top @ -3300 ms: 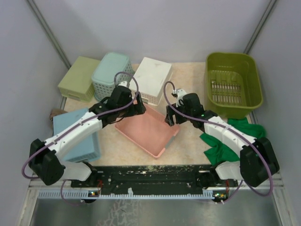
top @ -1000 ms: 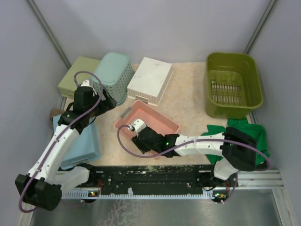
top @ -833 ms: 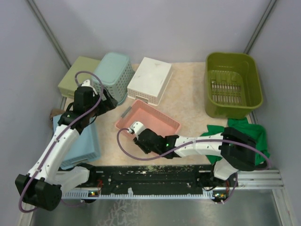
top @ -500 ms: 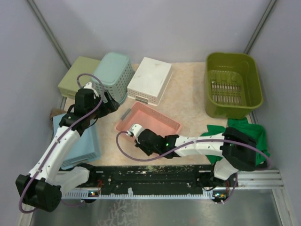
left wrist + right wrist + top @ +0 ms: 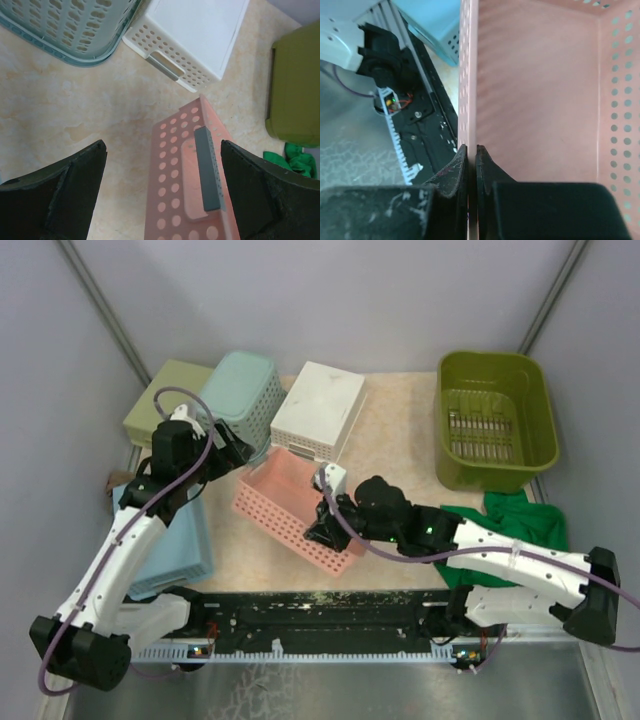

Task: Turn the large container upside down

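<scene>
Nothing readable here, honestly. No text, labels, brands or numbers can be made out on the large container point(image 5: 495, 368), the pink basket point(image 5: 280, 505), or anywhere else in the three views.

Glossy, smooth plastic large container point(image 5: 531, 416)

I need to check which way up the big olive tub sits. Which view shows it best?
Top external: the whole olive tub is in frame, opening upward, with its slotted base visible inside. The left wrist view catches only part of one side at its right edge. The right wrist view shows none of it.
</scene>
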Available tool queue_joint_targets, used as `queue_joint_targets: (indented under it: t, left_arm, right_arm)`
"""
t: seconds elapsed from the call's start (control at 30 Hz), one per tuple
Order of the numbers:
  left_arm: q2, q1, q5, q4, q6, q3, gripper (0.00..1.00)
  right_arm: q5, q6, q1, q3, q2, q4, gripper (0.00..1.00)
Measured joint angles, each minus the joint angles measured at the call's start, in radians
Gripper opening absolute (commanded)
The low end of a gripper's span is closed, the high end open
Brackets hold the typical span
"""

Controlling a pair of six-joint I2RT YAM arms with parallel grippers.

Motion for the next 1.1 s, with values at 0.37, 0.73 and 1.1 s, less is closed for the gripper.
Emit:
queue_joint_targets:
  t: [0.37, 0.73, 1.1]
  left_arm:
    - [-0.154, 0.000, 0.035, 0.131, -0.040, 0.023, 1.00]
    - [-0.193, 0.000, 0.017, 0.145, -0.036, 0.037, 1.00]
    - [-0.233, 0.000, -0.022, 0.143, -0.021, 0.047, 1.00]
  right_arm:
    - [-0.438, 0.268, -0.266, 0.011, -0.030, 0.031, 0.00]
    - [-0.772, 0.740, -0.330, -0.063, 0.139, 0.519, 0.00]
    - [-0.857, 1.085, -0.339, -0.142, 0.325, 0.886, 0.00]
